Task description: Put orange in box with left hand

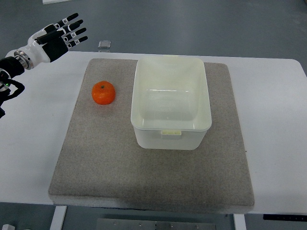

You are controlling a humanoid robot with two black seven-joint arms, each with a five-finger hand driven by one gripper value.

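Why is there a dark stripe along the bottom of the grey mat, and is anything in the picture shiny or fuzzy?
In the top view, a soft shadow darkens the near edge of the grey mat; the white box shows faint glare on its floor; the orange looks sharp and evenly lit; the left hand is also sharp, fingers spread.

Bright, even overhead light fills the sharp picture, the box [171, 101] throwing only a faint soft shadow onto the mat [110, 163] just beside its near wall, with faint glare inside the box.
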